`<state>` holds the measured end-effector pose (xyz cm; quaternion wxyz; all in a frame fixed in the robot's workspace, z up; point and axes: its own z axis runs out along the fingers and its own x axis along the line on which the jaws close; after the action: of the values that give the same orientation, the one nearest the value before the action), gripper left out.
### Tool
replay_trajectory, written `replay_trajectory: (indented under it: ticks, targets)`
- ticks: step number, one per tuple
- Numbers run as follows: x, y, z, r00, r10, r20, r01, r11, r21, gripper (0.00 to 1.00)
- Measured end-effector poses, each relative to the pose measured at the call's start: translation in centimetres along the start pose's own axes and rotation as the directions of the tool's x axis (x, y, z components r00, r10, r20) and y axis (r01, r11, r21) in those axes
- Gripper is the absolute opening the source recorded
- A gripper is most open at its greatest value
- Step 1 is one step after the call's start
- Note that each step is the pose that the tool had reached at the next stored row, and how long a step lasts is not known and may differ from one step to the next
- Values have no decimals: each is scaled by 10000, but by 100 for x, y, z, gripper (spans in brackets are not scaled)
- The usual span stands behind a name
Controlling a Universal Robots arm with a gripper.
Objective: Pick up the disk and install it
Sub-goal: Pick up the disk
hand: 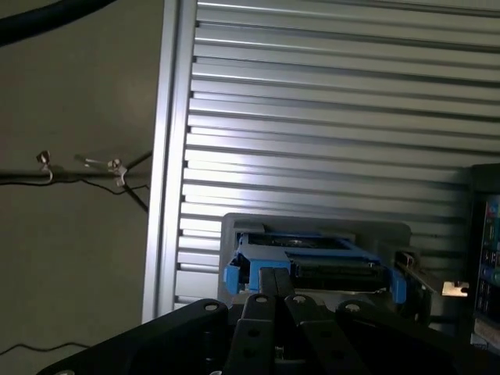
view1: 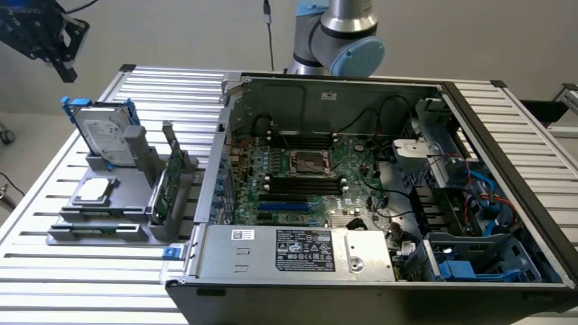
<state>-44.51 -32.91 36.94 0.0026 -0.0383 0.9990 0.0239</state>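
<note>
In the exterior view, the end effector (view1: 63, 66) is hanging empty above the bench (view1: 54, 271), at the exterior view's left. Below it and apart from it, the disk (view1: 102, 132) is standing tilted in a grey holder (view1: 135, 156), beside the open computer case (view1: 361, 169). In the wrist view, the end effector (hand: 277, 285) is keeping its fingers pressed together, and the disk (hand: 312, 262) is showing just beyond them on the bench (hand: 312, 117).

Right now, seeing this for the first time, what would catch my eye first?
The big open computer case sits at the exterior view's middle and right, its green motherboard laid bare. At that view's left, the disk in its bright blue carrier stands tilted in a grey holder, the shut black gripper hanging above it.
</note>
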Motion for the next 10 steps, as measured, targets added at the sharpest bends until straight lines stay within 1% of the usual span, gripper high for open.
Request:
replay_trajectory:
  ticks: [10]
  targets:
    - [0,0,0,9997,-245,-12,245,9997,-2,11]
